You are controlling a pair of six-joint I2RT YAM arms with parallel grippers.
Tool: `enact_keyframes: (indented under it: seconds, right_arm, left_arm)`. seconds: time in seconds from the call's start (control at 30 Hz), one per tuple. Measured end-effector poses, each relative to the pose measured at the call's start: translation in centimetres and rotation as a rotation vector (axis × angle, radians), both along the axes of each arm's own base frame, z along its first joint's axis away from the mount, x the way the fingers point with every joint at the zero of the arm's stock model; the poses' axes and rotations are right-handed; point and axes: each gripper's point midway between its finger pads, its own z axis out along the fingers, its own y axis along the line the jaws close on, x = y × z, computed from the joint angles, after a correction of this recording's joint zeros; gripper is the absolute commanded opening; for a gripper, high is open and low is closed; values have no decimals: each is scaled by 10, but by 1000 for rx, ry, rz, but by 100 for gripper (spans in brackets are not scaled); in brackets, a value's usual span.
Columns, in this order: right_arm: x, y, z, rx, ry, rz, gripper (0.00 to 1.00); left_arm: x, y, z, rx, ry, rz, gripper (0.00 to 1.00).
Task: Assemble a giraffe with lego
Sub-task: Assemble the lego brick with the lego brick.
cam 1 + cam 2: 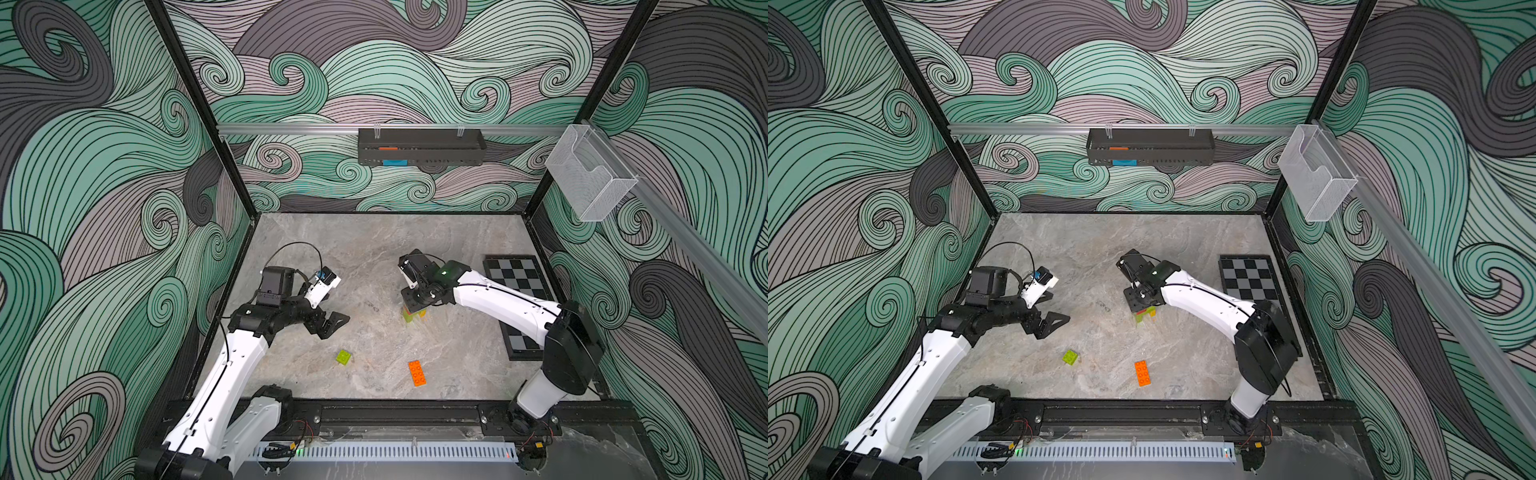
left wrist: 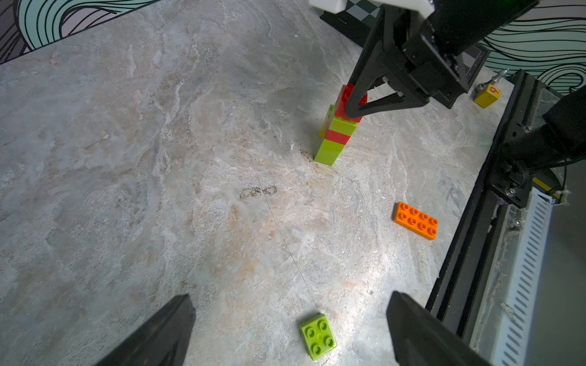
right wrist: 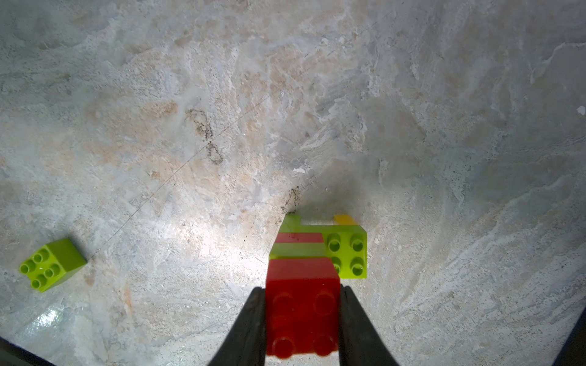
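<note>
The partly built giraffe (image 2: 333, 142) stands mid-table: a lime green body (image 3: 347, 253) on lime and yellow legs, with a red-and-lime banded neck. My right gripper (image 3: 302, 290) is shut on a red brick (image 3: 302, 304) that sits at the top of that neck. In both top views the gripper (image 1: 413, 305) covers most of the figure (image 1: 1144, 316). My left gripper (image 2: 291, 298) hangs open and empty above the table's left side (image 1: 332, 305). A loose lime green square brick (image 1: 343, 357) lies between its fingers' line of sight and the front edge. An orange long brick (image 1: 417, 372) lies to its right.
A chessboard (image 1: 515, 282) lies under the right arm at the table's right edge. A yellow cube with a red 9 (image 2: 486, 95) sits near the front rail behind the right arm. A black tray (image 1: 419, 147) and a clear holder (image 1: 590, 174) hang on the walls.
</note>
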Motion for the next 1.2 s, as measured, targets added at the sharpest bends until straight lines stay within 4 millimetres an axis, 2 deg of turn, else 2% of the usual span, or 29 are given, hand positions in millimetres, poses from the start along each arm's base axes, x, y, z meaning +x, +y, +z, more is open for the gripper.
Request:
enact_keyframes:
  seconds: [0.37, 0.7, 1.2]
  right_arm:
    - [3, -3, 6, -110, 0, -19, 0]
    - [11, -22, 4, -272, -75, -69, 0]
    - [15, -32, -1, -84, 62, -119, 0]
  left_arm:
    - [0, 0, 0, 0, 0, 0, 99]
    - [0, 0, 0, 1, -2, -2, 99]
    - [0, 0, 0, 2, -2, -2, 99]
